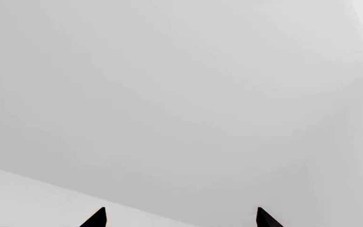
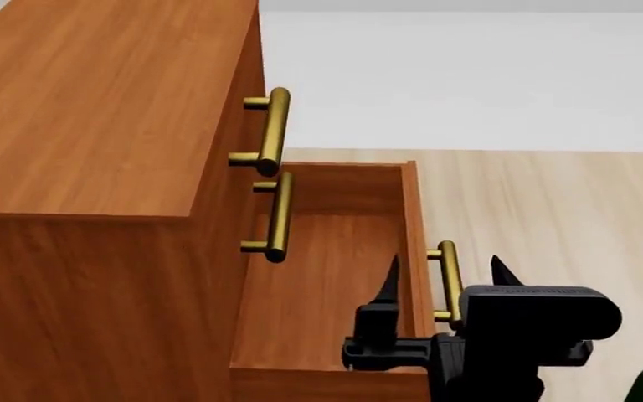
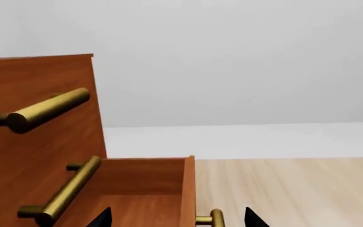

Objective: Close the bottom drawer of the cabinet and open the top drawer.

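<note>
Reddish-brown wood grain fills the head view: the cabinet (image 2: 87,126) stands at left, its top drawer (image 2: 249,92) and the middle drawer (image 2: 244,209) both flush, each with a brass bar. The bottom drawer (image 2: 333,276) is pulled well out toward the pale plank floor (image 2: 545,209), and its box shows bare wood inside, nothing stored in the part visible. Its brass handle (image 2: 448,280) sits on the outer face. The right gripper (image 2: 442,280) hovers with fingers spread, one tip over the drawer's interior, the other outside the front panel, so the front panel and handle lie between them; whether anything touches, I cannot tell.

Left wrist view: only pale grey wall and a lighter surface. Two dark fingertips (image 1: 96,218) of the left gripper (image 1: 180,218) show well apart, holding nothing, and far from any drawer (no wood in sight at all).

Right wrist view: the top handle (image 3: 43,111) and middle handle (image 3: 62,191) project from the cabinet face; the bottom drawer's front edge and a stub of its handle sit between the spread fingertips.

Judgement: the drawer looks rigid and should run straight on its slides, probably light when empty. A flat push on the front panel should close it; the brass bar looks smooth, so grip the bottom one at mid-length.
</note>
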`<state>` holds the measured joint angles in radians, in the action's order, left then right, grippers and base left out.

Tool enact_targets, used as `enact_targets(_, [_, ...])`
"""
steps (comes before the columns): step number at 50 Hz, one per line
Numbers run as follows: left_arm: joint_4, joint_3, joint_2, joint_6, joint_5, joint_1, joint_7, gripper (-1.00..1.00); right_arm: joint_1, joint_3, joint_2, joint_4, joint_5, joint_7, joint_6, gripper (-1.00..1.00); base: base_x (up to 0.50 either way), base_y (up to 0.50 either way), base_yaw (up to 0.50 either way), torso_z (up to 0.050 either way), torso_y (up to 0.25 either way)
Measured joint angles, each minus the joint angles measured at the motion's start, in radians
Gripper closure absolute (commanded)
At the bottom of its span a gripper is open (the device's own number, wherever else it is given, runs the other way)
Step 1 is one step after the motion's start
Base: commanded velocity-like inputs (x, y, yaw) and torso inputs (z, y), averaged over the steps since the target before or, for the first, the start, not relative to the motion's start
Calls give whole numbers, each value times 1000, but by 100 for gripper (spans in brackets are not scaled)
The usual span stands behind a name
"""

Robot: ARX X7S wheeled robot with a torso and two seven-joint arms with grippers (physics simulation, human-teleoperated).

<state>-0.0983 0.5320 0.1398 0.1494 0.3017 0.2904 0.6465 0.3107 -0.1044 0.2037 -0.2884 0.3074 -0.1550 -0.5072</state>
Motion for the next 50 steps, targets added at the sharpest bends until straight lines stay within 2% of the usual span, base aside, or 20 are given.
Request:
enact_targets(7, [-2,-2,1,9,0,-3,6,-100,17,11,10,-43,22,-20,-63,-100,64,0,0,0,0])
enact_targets(21, [-1,-14,9,10,-15,-5,21,-100,96,63,51,-228,103,-91,-315,-100,0,0,0,0,-6])
enact_targets(38, [0,-32,19,7,-38,-9,40,-100,131,103,69,-303,154,-121,-418,-100,0,0,0,0,-205])
enact_targets(50, [8,-38,22,18,-26,-13,36,-100,179,206,52,-263,253,-131,-535,-100,0,0,0,0,-37])
